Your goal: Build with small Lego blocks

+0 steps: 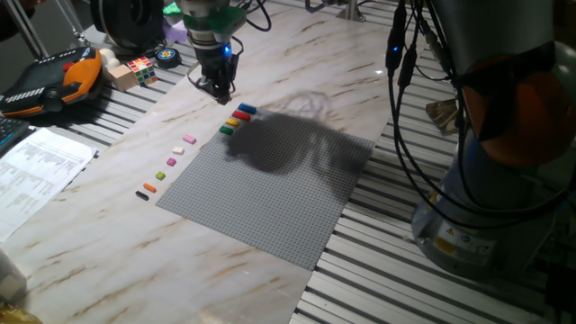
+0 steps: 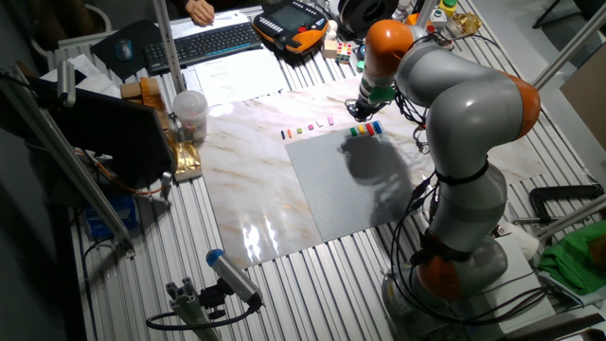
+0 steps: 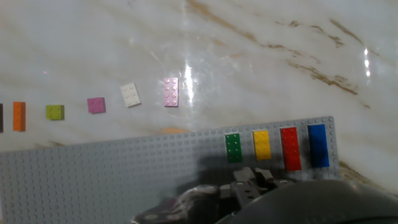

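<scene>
The claw [image 1: 217,87] hangs well above the marble table [image 1: 99,225], holding nothing; whether its fingers are apart I cannot tell. Just beside it, on the near corner of the grey baseplate [image 1: 270,193], sit the blue brick [image 3: 318,145], red brick [image 3: 290,148], yellow brick [image 3: 262,144] and green brick [image 3: 233,148]. Further from the claw, on the table, lie the pink brick [image 3: 171,92], white brick [image 3: 130,94], purple brick [image 3: 96,104], lime brick [image 3: 55,112] and orange brick [image 3: 19,116] in a row.

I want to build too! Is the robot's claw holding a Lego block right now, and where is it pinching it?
Cannot tell for sure. The claw hovers above the table near the blue block, with no block visible in it.
</scene>
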Available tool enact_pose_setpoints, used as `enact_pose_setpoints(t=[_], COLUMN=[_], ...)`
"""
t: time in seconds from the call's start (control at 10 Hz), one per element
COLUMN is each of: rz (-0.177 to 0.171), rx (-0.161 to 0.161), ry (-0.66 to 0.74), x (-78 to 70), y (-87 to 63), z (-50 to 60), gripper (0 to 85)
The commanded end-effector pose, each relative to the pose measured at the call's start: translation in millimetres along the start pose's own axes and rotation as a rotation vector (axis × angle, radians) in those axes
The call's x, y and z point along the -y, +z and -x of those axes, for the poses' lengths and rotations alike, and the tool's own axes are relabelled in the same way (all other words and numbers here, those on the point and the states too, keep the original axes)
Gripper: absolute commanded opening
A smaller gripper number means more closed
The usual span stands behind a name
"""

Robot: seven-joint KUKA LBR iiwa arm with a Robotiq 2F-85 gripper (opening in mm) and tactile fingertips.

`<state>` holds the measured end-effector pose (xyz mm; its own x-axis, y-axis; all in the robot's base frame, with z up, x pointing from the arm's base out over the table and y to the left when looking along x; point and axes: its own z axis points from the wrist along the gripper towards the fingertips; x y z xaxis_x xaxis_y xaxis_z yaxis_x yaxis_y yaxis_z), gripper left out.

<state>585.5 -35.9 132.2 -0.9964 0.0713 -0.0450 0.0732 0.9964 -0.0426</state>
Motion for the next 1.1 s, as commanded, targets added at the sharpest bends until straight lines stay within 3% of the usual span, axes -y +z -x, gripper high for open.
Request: enact_pose_setpoints(t=[0.0,0.4,1.0], rz=[0.007,0.018,0.006], rx=[-0.004,-0.006,0.0], ry=[0.002,0.002,-0.02], x=[-0.2,-4.0,-4.4], y=[-0.9,-3.6,-3.7], z=[-1.4,-5.5,-5.2], gripper=[0.7,0.7,0.7])
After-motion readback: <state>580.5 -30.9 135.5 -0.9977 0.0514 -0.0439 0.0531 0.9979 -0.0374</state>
